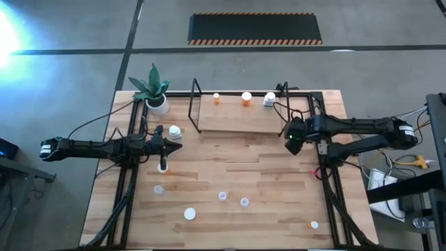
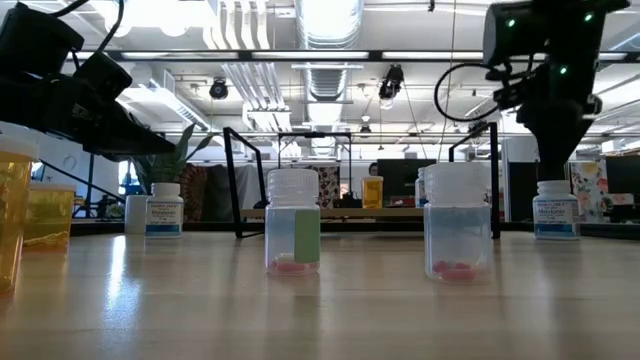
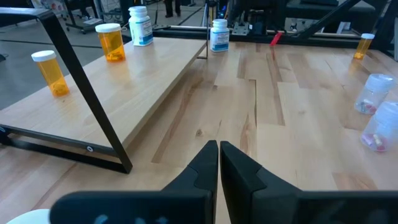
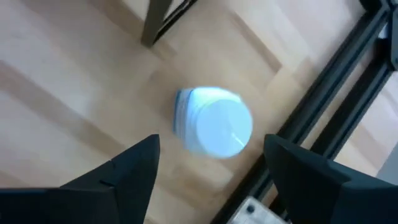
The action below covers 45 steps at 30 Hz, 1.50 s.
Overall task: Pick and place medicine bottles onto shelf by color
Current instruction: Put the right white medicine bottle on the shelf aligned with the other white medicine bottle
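The table (image 1: pixel 230 174) is planked, pale-grained wood; the shelf (image 1: pixel 237 118) in the upper middle of the high view is a smoother, lighter board framed in thin black wire. The bottles are small cylinders with white caps.

On the shelf stand three: a small orange bottle (image 1: pixel 217 98), a larger orange bottle (image 1: pixel 246 98) and a white bottle (image 1: pixel 270 99). On the table, a white one (image 1: pixel 173 131) stands left of the shelf, an orange one (image 1: pixel 162 166) sits just below the left gripper (image 1: pixel 175 146), and clear ones (image 1: pixel 223 196) (image 1: pixel 244 202) lie in the lower middle with two more bottles (image 1: pixel 159 189) (image 1: pixel 189 213) to their left. Another orange one (image 1: pixel 313 225) lies at lower right.

The left arm stretches level from the left edge, its fingers (image 3: pixel 205 165) pressed together, pointing across the table. The right arm reaches in from the right edge, its gripper (image 4: pixel 211 162) angled down at the shelf's right corner, fingers (image 4: pixel 134 168) spread wide over a white bottle (image 4: pixel 214 121) that none of them touch.

A potted plant (image 1: pixel 152 89) fills the table's upper left corner.
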Each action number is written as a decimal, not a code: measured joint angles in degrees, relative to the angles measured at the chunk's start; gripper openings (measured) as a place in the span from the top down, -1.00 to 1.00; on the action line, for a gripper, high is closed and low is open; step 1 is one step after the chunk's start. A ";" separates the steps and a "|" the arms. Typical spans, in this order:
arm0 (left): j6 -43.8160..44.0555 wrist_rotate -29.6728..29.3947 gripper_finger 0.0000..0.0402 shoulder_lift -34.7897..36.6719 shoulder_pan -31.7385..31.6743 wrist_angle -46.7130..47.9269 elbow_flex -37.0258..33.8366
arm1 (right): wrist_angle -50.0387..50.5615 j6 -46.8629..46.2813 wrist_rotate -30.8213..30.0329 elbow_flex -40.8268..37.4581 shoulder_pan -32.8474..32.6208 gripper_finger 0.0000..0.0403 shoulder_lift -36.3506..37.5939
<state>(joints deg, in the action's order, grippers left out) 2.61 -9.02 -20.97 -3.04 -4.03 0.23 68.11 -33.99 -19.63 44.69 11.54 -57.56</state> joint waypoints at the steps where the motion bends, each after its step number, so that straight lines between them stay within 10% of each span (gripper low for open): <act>1: -0.01 0.00 1.00 0.00 0.00 0.00 0.00 | -0.04 1.23 -0.08 -0.09 1.34 -0.41 -0.35; 27: -0.02 -0.02 1.00 0.00 0.00 0.00 0.01 | -2.59 13.71 11.57 -0.77 8.19 -0.33 -2.12; 45: -0.01 -0.02 1.00 0.00 0.02 0.00 0.00 | -14.49 7.05 26.56 0.09 -6.81 -0.16 -0.78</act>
<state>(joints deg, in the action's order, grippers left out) 2.61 -9.03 -20.97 -3.03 -4.03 0.23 53.63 -26.94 6.92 44.77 4.74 -58.34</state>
